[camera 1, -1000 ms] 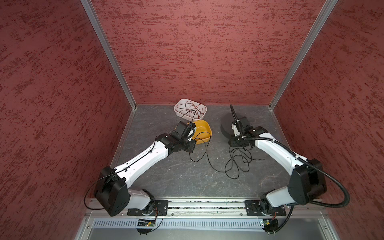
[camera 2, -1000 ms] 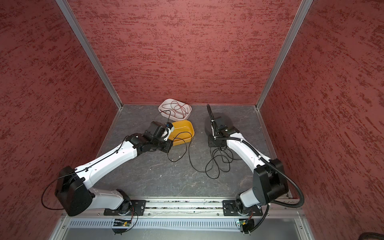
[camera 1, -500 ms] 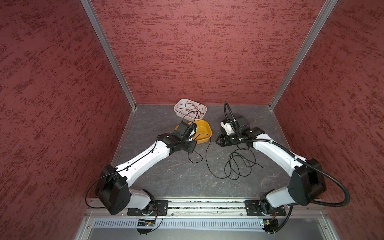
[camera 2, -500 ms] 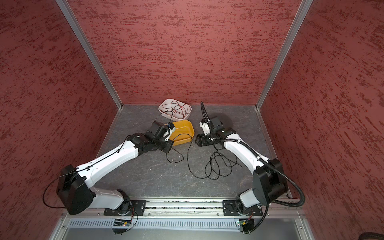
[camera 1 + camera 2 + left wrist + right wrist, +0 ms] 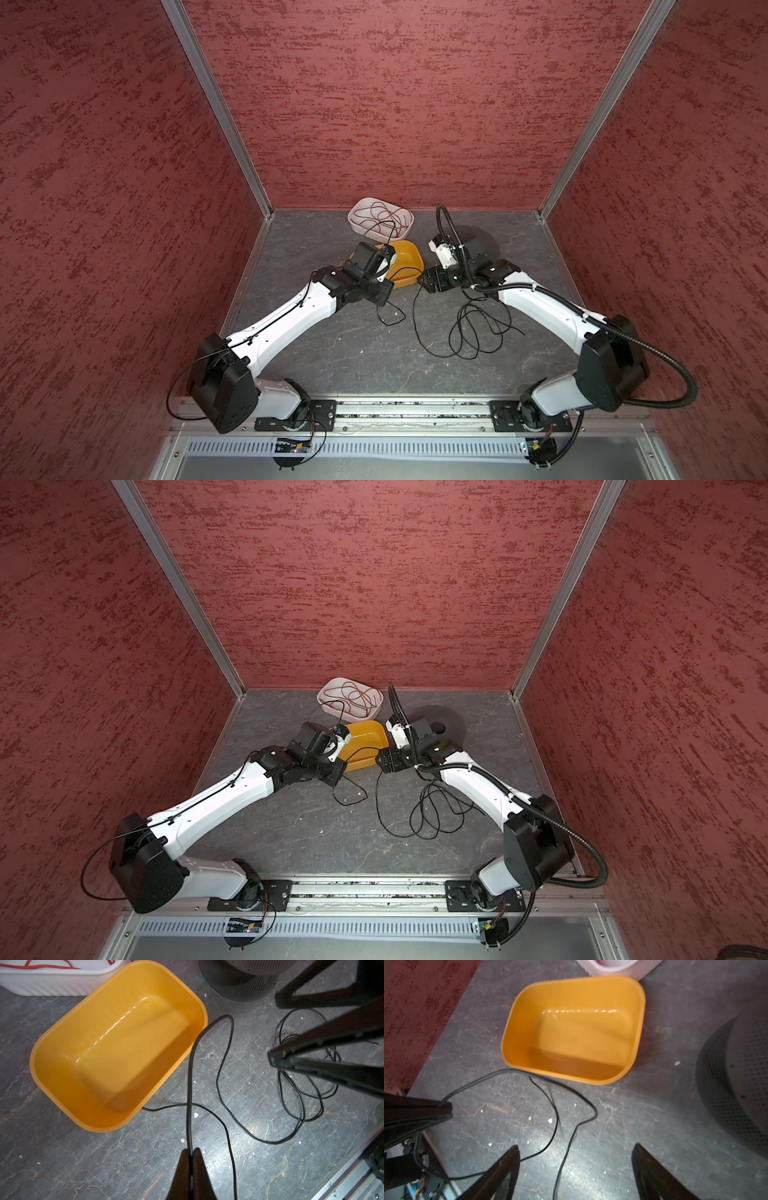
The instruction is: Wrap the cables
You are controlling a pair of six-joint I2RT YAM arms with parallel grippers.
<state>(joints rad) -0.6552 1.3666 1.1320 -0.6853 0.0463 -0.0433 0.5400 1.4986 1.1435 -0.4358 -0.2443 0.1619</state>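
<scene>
While the left gripper (image 5: 190, 1152) pinches the thin black cable (image 5: 189, 1084) beside an orange tub (image 5: 104, 1124), the right gripper (image 5: 576, 1150) hangs spread wide nearby.

Top views overhead, facing down; wrist views close (sharing orange tub (image 5: 54, 1057)).

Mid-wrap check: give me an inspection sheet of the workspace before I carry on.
Surface: grey stone-look table, scattered white flecks.
Job's things: black wire, loose loops on the table, one stretch lifted.
Clutter: empty yellow tub; white tray holding red cord; dark perforated round unit.
Grippers: left gripper jaws shut on the black wire; right gripper jaws open, empty.
Cables: ribbed hose loops off the right arm.
Surroundings: red textured walls.
</scene>
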